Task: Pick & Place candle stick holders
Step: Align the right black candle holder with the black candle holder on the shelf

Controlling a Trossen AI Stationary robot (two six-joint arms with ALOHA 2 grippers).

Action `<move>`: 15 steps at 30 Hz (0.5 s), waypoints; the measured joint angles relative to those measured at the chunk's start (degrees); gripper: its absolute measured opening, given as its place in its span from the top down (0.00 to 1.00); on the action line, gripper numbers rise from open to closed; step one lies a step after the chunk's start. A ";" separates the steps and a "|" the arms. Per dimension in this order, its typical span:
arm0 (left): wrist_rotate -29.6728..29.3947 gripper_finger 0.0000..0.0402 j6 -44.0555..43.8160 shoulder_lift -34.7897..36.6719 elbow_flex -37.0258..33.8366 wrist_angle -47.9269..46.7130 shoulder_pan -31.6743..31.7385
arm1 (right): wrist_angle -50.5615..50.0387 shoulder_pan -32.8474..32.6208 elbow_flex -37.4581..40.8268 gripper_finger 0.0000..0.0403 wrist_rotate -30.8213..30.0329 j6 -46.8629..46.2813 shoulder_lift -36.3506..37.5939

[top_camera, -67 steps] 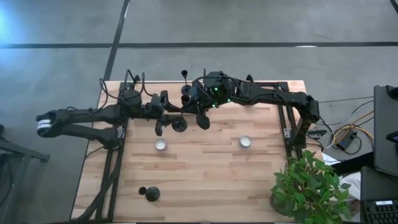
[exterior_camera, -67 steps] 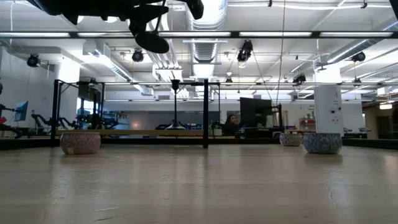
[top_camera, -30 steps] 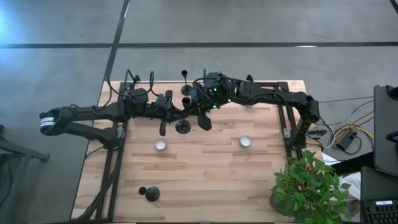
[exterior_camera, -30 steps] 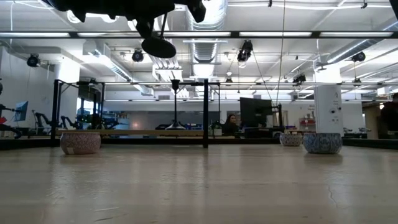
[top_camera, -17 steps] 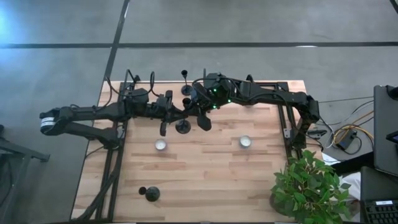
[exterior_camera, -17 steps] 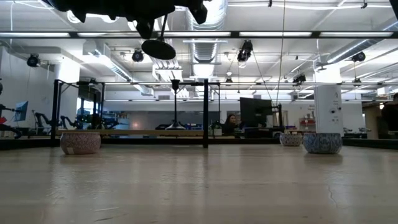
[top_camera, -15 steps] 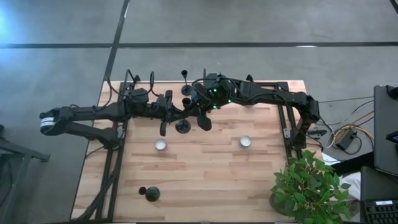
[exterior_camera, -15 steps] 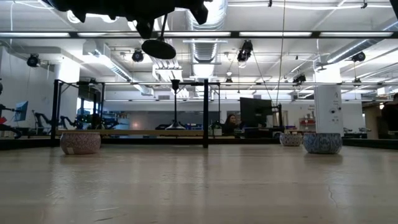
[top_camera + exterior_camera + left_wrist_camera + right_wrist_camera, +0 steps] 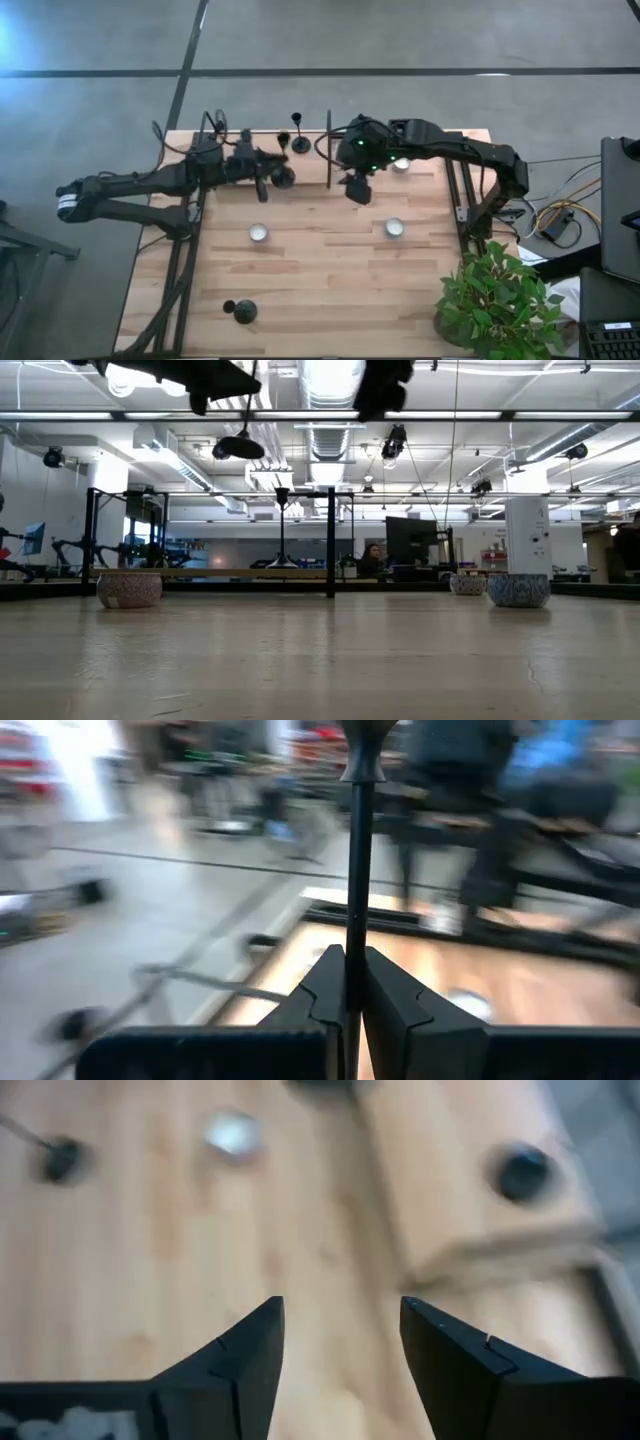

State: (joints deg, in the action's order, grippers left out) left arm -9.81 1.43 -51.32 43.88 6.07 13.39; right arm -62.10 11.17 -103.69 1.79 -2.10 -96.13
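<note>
Nearest the front edge of the wooden surface (image 9: 330,290), one candle stick holder (image 9: 241,311) stands alone at the left corner, and a leafy plant (image 9: 497,300) sits at the right corner. Farther in, two tealight discs lie well apart: one left of centre (image 9: 259,232), one to the right (image 9: 394,228).

Beyond them, the right gripper (image 9: 357,192) hangs above the middle of the surface; in its wrist view its fingers (image 9: 245,1355) are about half open with only bare wood between them.

Toward the far left, the left gripper (image 9: 265,178) is raised off the surface. Its fingers (image 9: 325,990) are pressed onto the thin stem of a second candle stick holder (image 9: 357,870), whose round base (image 9: 238,448) shows high in the low view.

A third candle stick holder (image 9: 300,144) stands at the far edge, just beside a thin upright post (image 9: 328,150).
</note>
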 joint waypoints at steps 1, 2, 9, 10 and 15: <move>-3.15 0.95 0.02 0.46 0.00 0.04 0.00 | -1.27 -0.02 0.02 0.52 -3.05 -0.60 0.60; -5.87 0.95 0.00 0.82 0.00 0.05 0.00 | -1.64 -0.02 0.05 0.52 -5.53 -1.05 1.33; -23.87 0.95 1.40 -2.01 -0.87 2.70 -0.04 | 6.74 0.43 7.09 0.57 -12.69 -0.95 8.12; -25.61 0.95 1.62 -2.94 -1.94 5.20 0.07 | 8.73 0.84 9.23 0.58 -12.74 -1.15 9.52; -29.61 0.95 1.44 -6.18 -9.83 22.65 2.13 | 19.17 4.14 22.82 0.62 -12.86 -5.64 17.50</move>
State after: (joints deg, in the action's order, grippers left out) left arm -39.42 2.87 -57.51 34.05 28.72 15.51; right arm -42.93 15.32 -80.87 -11.07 -7.74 -78.63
